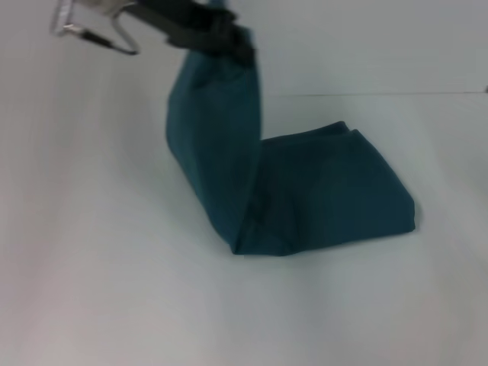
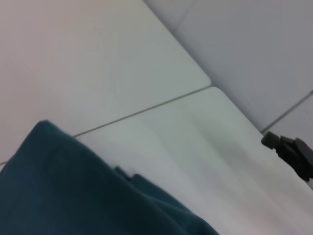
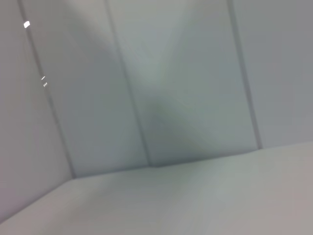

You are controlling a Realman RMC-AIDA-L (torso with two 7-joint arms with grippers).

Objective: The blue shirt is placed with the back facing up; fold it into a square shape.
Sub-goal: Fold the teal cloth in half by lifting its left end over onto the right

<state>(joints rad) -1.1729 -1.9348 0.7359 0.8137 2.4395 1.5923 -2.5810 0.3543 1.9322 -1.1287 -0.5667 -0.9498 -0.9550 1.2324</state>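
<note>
Left claw (image 1: 232, 38) grips blue shirt (image 1: 305, 191), hanging below.

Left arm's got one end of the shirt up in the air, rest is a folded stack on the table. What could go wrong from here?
1. The left gripper holds the blue shirt by one small pinch; the cloth might slip out mid-fold.
2. The lifted panel hangs twisted, so it may land skewed or creased.
3. Pulling further could drag the stack across the table. The right gripper isn't in view to pin it.

Cloth on matt tabletop

Blue shirt (image 1: 320, 191) is showing soft matt fabric; table (image 1: 114, 267) is looking smooth, pale, faintly sheened; left gripper (image 1: 232, 42) is looking black, matt.
</note>
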